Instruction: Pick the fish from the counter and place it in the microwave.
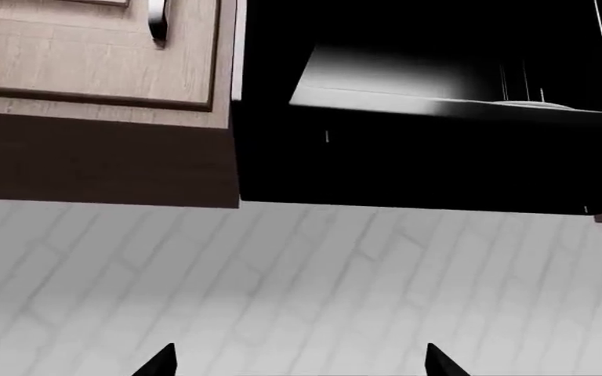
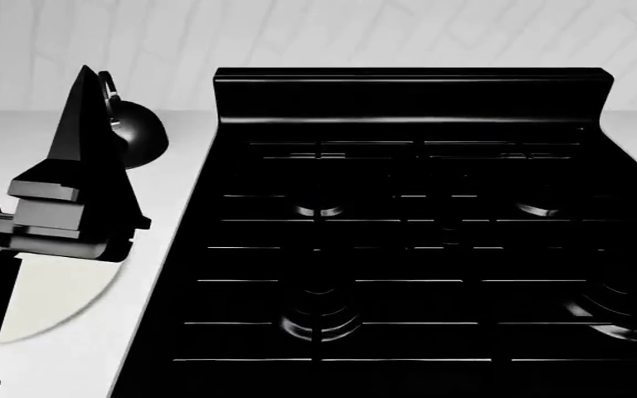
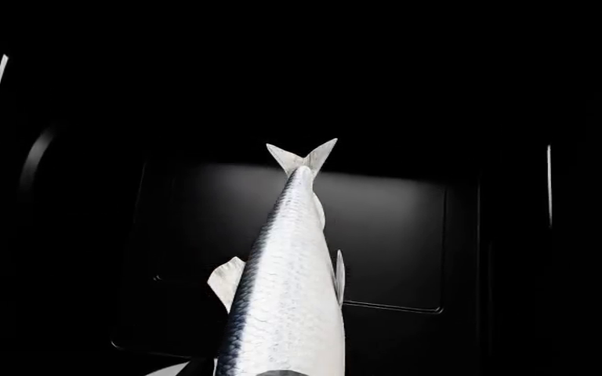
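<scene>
Silvery-grey, the fish (image 3: 285, 290) runs straight out from our right wrist camera, tail leading into the dark microwave (image 3: 406, 235), so its long axis already lines up with the cavity. The right gripper itself is out of view, so we cannot tell its grip, though we judge it carries the fish. Our left gripper (image 1: 299, 362) hangs spread apart and empty near the white tiled wall (image 1: 301, 274), well away from the fish.

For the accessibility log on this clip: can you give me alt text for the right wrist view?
A silvery fish stretches away from the camera, tail fin farthest, pointing into a dark boxy cavity with a dimly lit back wall. The gripper's fingers are not visible, so the grip itself cannot be seen.
</scene>
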You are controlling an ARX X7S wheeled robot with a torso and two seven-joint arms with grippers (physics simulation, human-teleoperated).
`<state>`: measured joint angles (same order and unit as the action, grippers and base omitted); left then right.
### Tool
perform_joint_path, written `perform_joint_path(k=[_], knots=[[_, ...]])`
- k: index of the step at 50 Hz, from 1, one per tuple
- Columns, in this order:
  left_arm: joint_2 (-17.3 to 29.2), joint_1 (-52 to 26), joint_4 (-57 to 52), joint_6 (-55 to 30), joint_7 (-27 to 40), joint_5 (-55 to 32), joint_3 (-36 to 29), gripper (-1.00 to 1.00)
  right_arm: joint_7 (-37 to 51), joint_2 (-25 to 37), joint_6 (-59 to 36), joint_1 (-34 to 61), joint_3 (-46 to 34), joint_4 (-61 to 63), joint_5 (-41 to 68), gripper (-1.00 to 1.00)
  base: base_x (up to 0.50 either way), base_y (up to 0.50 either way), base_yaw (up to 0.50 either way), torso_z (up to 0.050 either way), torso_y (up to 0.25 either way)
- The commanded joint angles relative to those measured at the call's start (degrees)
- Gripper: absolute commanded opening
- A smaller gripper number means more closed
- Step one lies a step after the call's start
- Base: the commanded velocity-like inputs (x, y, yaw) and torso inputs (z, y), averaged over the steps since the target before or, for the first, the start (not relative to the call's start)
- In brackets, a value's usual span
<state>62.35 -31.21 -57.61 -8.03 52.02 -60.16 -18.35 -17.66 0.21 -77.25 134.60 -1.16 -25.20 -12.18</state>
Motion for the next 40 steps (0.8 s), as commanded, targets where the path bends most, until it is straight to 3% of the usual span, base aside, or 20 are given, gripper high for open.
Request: perform_joint_path(k=[1,11,40], knots=[[-0.1,-0.2,0.1,0.0,0.0,0.2,-0.5,1.0,-1.7,0.0,0.9,0.4,-0.3,0.7,-2.2,-1.0,0.0,0.0,0.0,0.0,0.0],[0.2,0.9,0.6,1.0,-0.4,0.8,-0.4,1.0,-2.3,0.0,1.4,0.4,-0.6,0.3,-3.3,-1.0,0.02,0.0,0.0,0.0,0.001],[0.0,2.2,1.1,2.0,-0.9,2.1,-0.9,1.0,-4.8,-0.1,1.8,0.4,-0.7,1.1,-6.1,-1.0,0.27,0.0,0.0,0.0,0.001]])
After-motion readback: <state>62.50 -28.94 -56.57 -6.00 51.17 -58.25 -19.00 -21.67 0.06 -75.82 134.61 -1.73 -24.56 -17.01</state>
